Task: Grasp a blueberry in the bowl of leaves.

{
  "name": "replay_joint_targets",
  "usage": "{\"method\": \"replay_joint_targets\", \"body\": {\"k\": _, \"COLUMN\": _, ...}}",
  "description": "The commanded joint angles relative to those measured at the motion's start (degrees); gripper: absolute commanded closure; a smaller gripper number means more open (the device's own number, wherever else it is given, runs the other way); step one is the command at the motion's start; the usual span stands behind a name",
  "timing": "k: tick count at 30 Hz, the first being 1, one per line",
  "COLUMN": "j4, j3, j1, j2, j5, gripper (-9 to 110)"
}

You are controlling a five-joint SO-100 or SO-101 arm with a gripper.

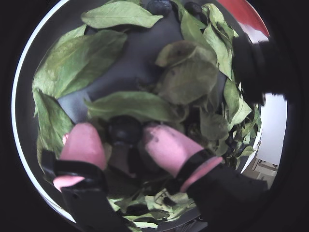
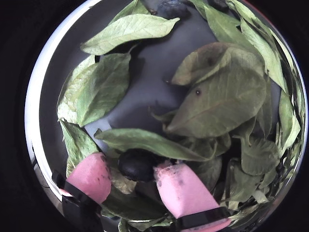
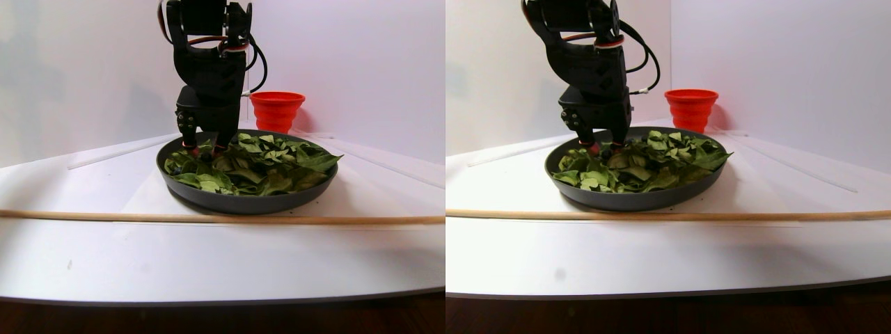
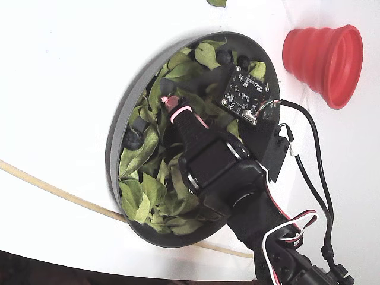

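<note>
My claw (image 1: 124, 144) sits low in the bowl (image 2: 41, 96), its two pink fingertips (image 2: 91, 176) on either side of a blueberry (image 2: 136, 164), not yet clamped on it. The berry lies tucked under a long leaf among the leaves (image 2: 219, 99). Another berry (image 1: 159, 6) rests at the far rim. A red cup (image 4: 325, 56) stands on the table (image 3: 209, 257) just beyond the bowl.

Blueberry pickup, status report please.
Gripper down in the bowl, fingers either side of a blueberry. Grip unconfirmed. Leaves crowd it, one overhanging.
</note>
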Motion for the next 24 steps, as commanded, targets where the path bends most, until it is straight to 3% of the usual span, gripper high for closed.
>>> {"method": "replay_joint_targets", "body": {"k": 1, "j4": -1.41, "j3": -2.37, "j1": 0.26, "j2": 0.7, "j5": 0.53, "gripper": 83}}
{"method": "replay_joint_targets", "body": {"k": 24, "j4": -2.81, "j3": -1.76, "j1": 0.97, "j2": -0.7, "j5": -0.62, "gripper": 91}}
